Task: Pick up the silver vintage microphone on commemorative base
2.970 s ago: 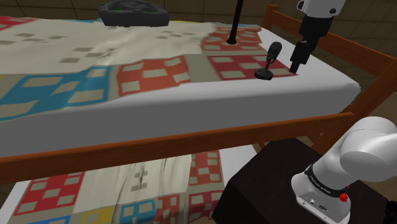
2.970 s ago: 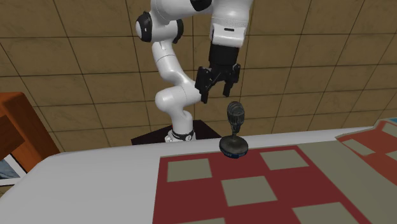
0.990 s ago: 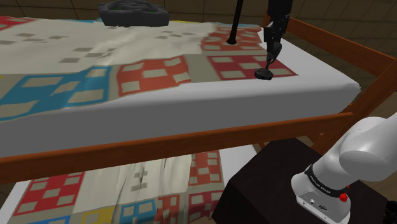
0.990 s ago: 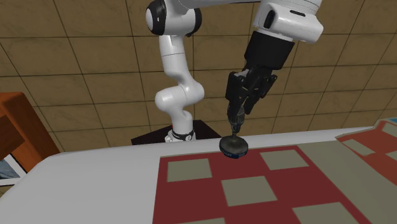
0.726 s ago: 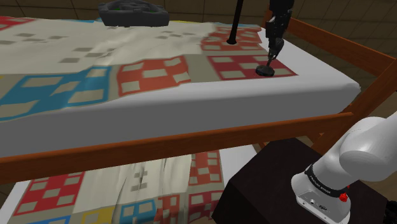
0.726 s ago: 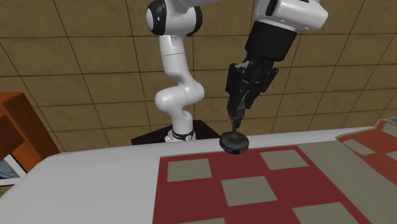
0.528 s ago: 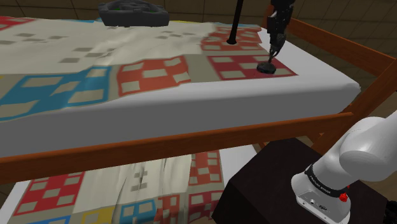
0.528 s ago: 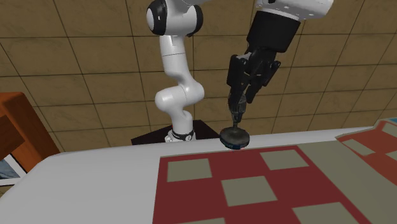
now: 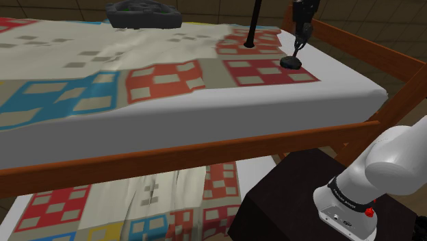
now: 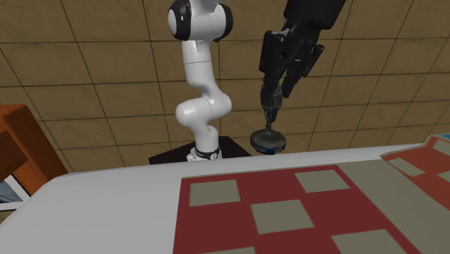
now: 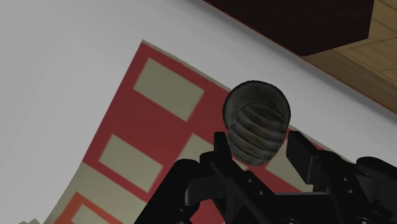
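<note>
grip: claw (image 10: pixel 270 110) is closed on the mic (image 10: pixel 267 139). In wrist view the ribbed head (image 11: pixel 256 124) sits btw the two fingers (image 11: pixel 222 150), both pressed to its sides.

mic pos: hangs under the claw, head up in the jaws, stem and round base below. In shoulder view the mic (image 9: pixel 292 63) is over the red-check patch near the far corner of the bed (image 9: pixel 205 103).

key relation: the mic's long axis runs nearly along the claw's own axis, roughly upright w/ a slight lean. Wrist cam looks down on the head and the base is partly hidden behind it.

clearance: in 2nd ext view the base shows against the tiled wall, above the bed's edge, so it looks clear of the quilt (image 10: pixel 288 209). How far clear, can't tell.

stage: judged as a grasp made and a lift in hand, task nearly done.

next: prob. straight up along that axis. The hold is high and the weight is low, so a sideways pull could swing the base.

nearby: black pole (image 9: pixel 254 22) stands on the quilt just beside the claw (image 9: pixel 298 45), and the wooden rail (image 9: pixel 369 55) is on the other side. Pole is the nearer obstacle if the arm drifts toward the shoulder view's left.

risk: rounded ribbed head, so I'd guess it may slip or twist in the jaws.
</note>
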Robot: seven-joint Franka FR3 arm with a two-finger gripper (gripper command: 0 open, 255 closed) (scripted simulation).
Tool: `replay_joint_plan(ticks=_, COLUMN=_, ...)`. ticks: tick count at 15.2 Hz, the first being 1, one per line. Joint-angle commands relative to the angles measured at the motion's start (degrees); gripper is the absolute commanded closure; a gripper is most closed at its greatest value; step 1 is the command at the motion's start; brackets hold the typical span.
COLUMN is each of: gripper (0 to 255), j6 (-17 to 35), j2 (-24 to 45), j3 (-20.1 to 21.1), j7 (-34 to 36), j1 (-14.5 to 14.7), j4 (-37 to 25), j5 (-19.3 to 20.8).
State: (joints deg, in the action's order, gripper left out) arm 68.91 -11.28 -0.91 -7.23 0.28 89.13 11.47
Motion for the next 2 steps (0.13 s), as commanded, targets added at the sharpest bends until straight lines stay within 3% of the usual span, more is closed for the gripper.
replay_joint_plan(ticks=1, gripper=255, j6=-1.0, j2=0.6, j3=0.0, j7=-0.3, j1=0.0, j4=-1.7, j5=0.1)
replay_joint_plan(ticks=2, gripper=255, j6=-1.0, j2=0.7, j3=0.0, j7=-0.3, j1=0.0, j4=-1.7, j5=0.1)
